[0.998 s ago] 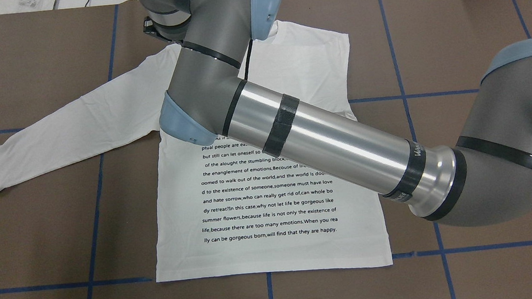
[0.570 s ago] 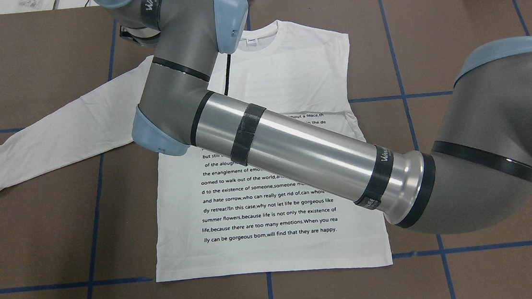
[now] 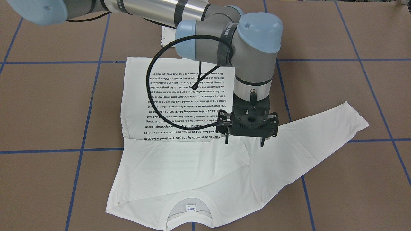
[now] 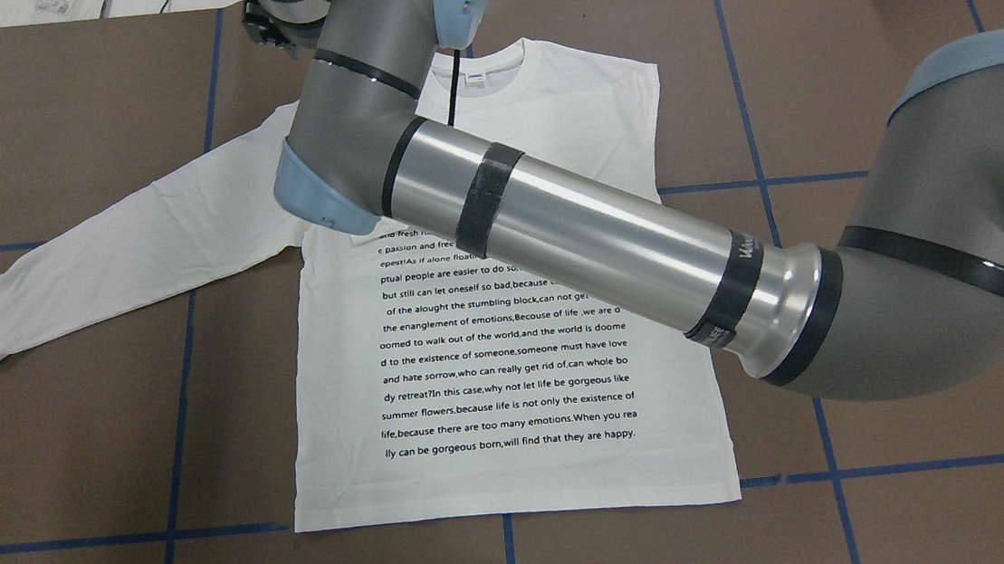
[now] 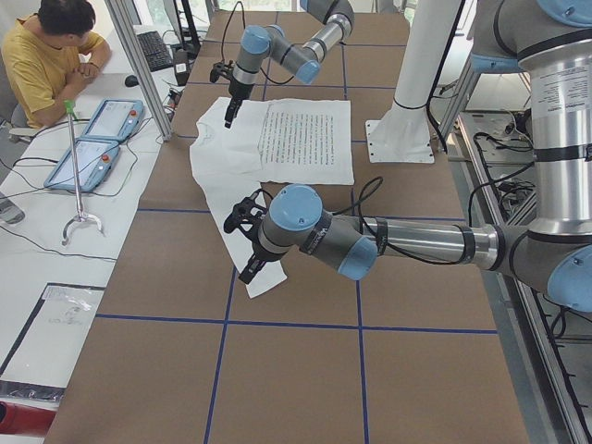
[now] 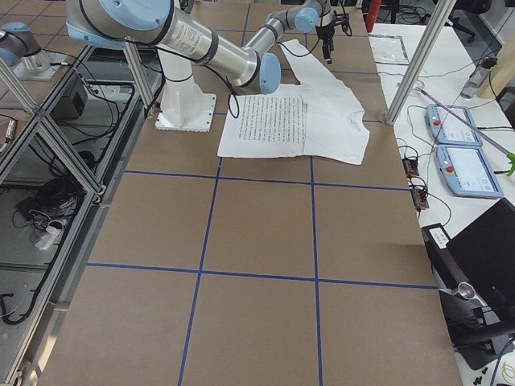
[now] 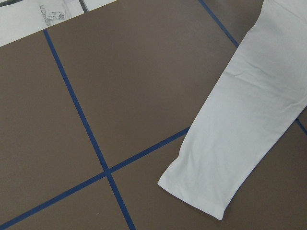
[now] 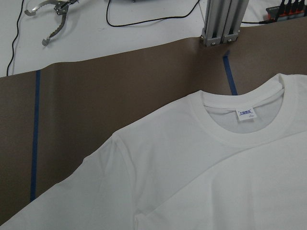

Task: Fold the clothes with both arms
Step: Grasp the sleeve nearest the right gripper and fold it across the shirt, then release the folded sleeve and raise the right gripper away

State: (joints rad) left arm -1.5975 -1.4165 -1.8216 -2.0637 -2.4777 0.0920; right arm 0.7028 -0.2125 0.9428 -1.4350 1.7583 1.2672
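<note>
T-shirt (image 3: 192, 166) flat beneath right gripper (image 3: 244, 142)

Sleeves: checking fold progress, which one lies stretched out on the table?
The sleeve on the robot's left; the right sleeve lies folded across the shirt's chest.

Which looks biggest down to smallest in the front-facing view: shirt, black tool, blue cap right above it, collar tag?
1. The shirt, by far.
2. The tool and the blue cap look much alike. The cap sits higher, likely nearer the camera, so I won't rank them.
3. The tag, tiny.
</note>
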